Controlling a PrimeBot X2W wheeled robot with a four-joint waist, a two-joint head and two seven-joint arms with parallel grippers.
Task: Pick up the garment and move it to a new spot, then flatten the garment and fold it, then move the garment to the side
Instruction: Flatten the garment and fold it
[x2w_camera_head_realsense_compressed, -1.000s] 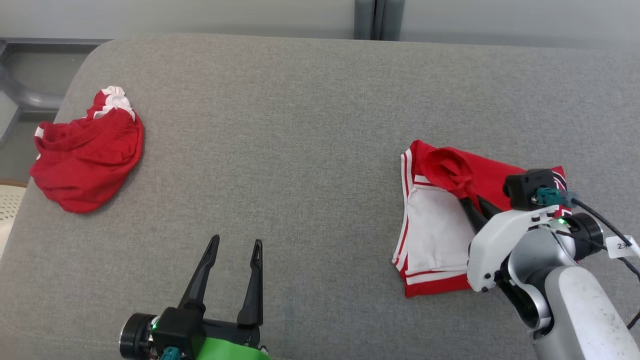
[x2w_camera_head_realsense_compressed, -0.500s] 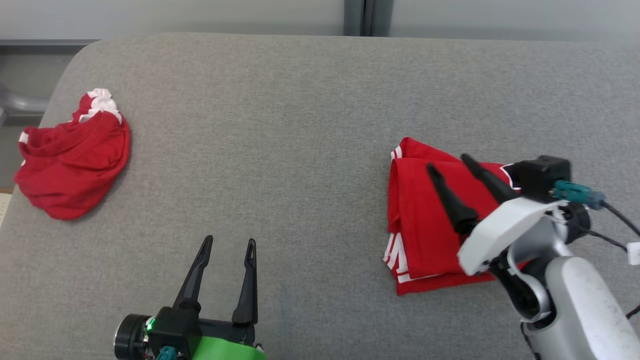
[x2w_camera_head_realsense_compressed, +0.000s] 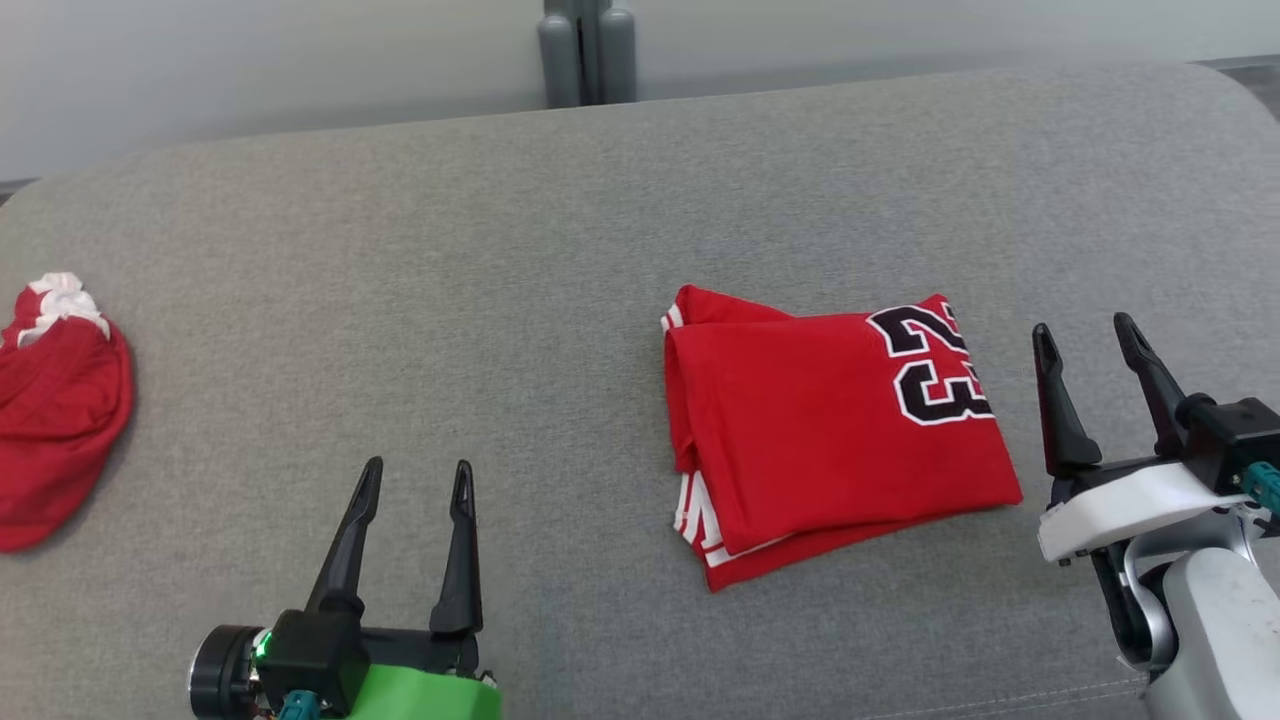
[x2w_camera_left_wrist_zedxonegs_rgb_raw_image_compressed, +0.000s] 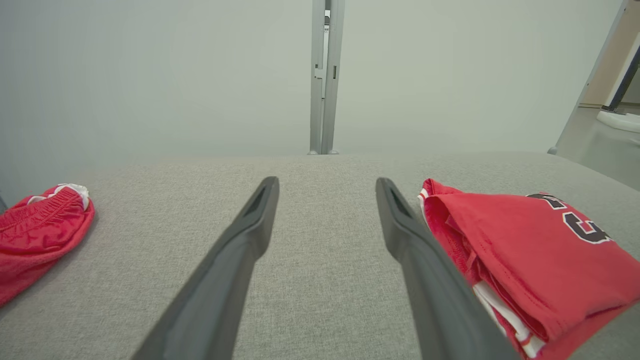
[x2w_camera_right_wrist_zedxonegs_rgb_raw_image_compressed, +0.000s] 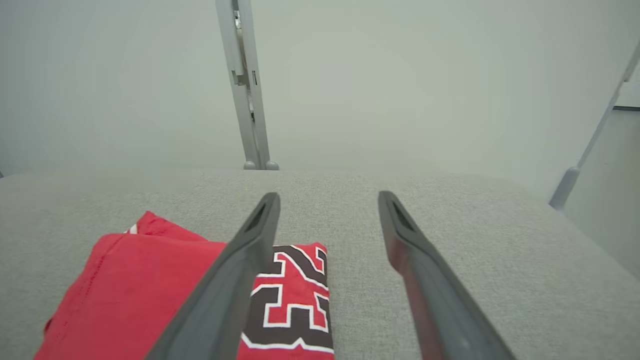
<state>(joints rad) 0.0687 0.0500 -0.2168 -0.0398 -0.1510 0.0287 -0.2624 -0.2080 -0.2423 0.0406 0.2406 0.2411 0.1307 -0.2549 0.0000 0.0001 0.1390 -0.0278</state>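
Grey fabric covers the desk (x2w_camera_head_realsense_compressed: 600, 200), which runs back to a pale wall with a grey post (x2w_camera_head_realsense_compressed: 587, 55) at its middle. From the head we see the jersey (x2w_camera_head_realsense_compressed: 820, 420) lying folded into a neat red block right of centre, flat on the desk, with a black "23" edged in white at its right end and white trim showing along its near left edge. Far to the left, well apart from it, lies a crumpled red bundle (x2w_camera_head_realsense_compressed: 55, 420) with a white patch at its top.

Our right gripper (x2w_camera_head_realsense_compressed: 1083, 327) stands just beside the jersey's right edge, apart from the cloth, its jaws wide and holding nothing. Our left gripper (x2w_camera_head_realsense_compressed: 417, 467) is at the lower left, between bundle and jersey and clear of both, jaws wide and empty too.

Looking along the left fingers, we get the jersey's folded side edge-on: stacked red layers with white trim between them, and the bundle's gathered band. The right wrist view brings the number close beside the left finger and shows a slanted grey leg off the desk's far right corner.
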